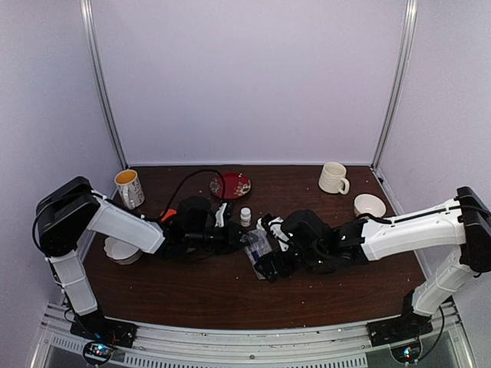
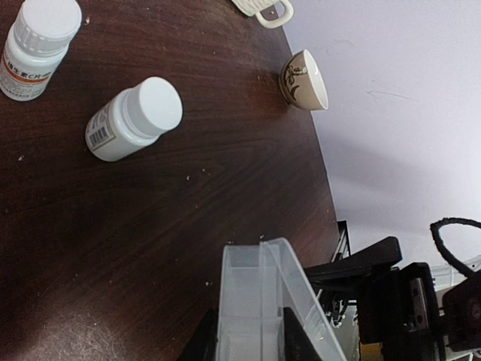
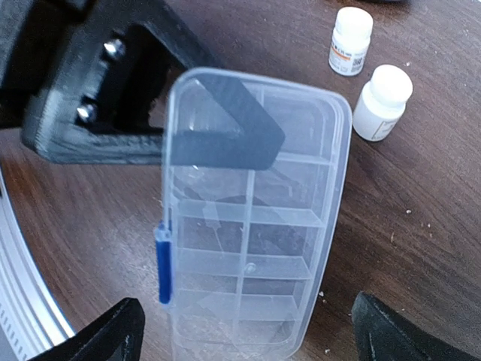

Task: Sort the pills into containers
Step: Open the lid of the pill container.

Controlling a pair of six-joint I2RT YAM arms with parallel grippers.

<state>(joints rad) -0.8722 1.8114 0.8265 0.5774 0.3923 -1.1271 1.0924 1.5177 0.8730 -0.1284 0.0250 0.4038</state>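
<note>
The clear organizer box [image 3: 248,218] with its small cells and a blue latch [image 3: 163,263] lies at the table's middle [image 1: 257,245]. My left gripper [image 2: 248,346] is shut on one end of the box [image 2: 255,301], whose lid stands partly open. One of its fingers [image 3: 218,143] lies across the box in the right wrist view. My right gripper [image 3: 248,331] is open wide, with one finger on each side of the box's near end. A tiny pale round speck [image 3: 250,268] sits in a middle cell. No cluster of pills shows.
Two small white bottles [image 3: 351,41] [image 3: 383,101] stand beyond the box, and also show in the left wrist view [image 2: 41,45] [image 2: 135,119]. A yellow-lined mug [image 1: 129,188], red plate [image 1: 230,185], white mug [image 1: 332,178] and white bowls [image 1: 370,205] [image 1: 123,249] ring the table.
</note>
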